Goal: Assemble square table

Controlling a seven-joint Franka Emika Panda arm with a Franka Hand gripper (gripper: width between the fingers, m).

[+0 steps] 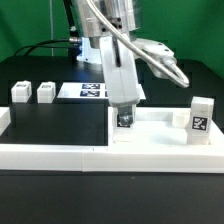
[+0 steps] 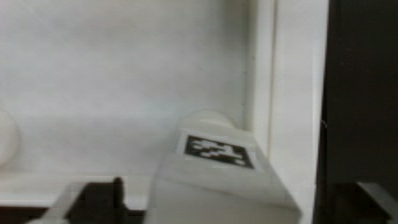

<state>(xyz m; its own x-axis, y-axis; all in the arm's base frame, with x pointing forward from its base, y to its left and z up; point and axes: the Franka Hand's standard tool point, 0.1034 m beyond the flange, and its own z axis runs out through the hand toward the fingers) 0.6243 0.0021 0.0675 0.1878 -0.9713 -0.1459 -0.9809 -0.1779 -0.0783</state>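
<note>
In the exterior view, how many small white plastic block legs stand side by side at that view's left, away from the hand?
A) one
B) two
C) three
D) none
B: one small white block leg and a second leg stand there beside each other.

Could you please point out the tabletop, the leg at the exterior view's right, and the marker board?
tabletop (image 1: 160, 127): exterior view, bare top surface.
right leg (image 1: 200, 120): exterior view, tagged front face.
marker board (image 1: 86, 91): exterior view, its printed tags.
</note>
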